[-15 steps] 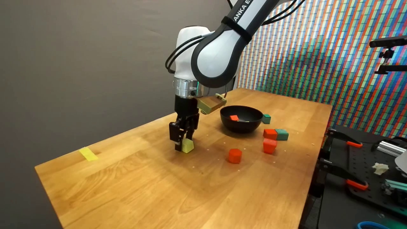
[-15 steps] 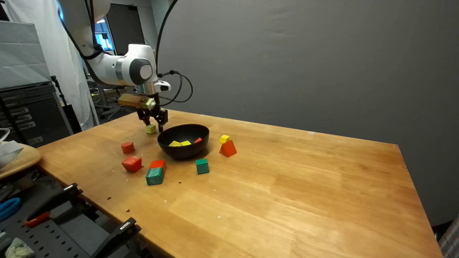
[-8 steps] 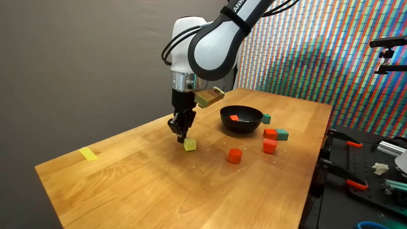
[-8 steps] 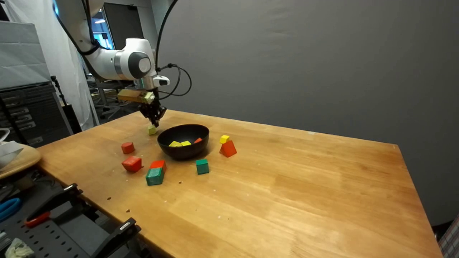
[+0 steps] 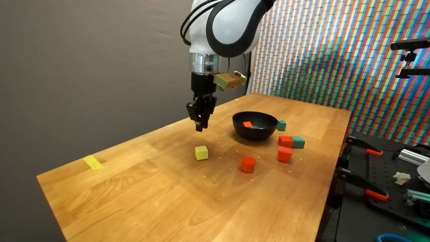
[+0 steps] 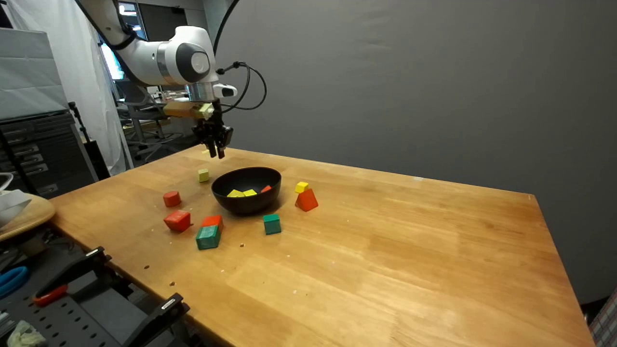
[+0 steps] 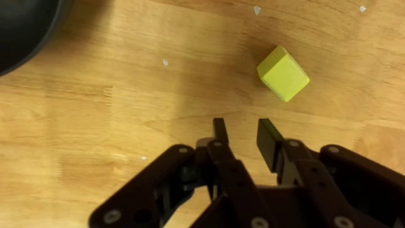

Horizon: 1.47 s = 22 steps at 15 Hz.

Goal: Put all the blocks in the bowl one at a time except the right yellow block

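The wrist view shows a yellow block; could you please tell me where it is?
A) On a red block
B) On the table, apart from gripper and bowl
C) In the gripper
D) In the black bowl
B: the yellow block sits on the table, whose wood shows between it and both the gripper and the black bowl; the parted jaws hold nothing.

Bare tabletop (image 5: 220,148) (a free lane) separates bowl (image 5: 252,132) and lone yellow block (image 5: 201,153).
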Each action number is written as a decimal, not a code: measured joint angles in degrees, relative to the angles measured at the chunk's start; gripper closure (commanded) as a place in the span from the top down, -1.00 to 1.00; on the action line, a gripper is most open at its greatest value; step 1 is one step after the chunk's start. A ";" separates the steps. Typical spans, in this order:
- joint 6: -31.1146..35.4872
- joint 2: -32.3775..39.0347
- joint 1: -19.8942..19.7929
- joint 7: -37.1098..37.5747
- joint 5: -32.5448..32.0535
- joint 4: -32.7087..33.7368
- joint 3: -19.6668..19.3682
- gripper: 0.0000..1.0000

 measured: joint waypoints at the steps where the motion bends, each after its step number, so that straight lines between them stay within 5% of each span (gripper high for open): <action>1: 0.00 -0.03 -0.20 0.00 0.00 -0.25 -0.01 0.35; 6: -0.37 1.80 -0.38 -0.04 0.81 -0.06 0.78 0.96; 12: -1.08 5.77 -0.45 -0.10 1.74 0.86 3.30 0.99; 13: -1.07 6.30 -0.45 -0.11 1.75 1.20 3.43 0.50; 14: -1.07 6.82 -0.47 -0.14 1.81 1.58 3.50 0.46; 20: -1.07 8.31 -0.51 -0.19 2.40 3.42 3.83 -0.47; 22: -1.07 8.29 -0.51 -0.16 2.44 3.60 3.98 -0.54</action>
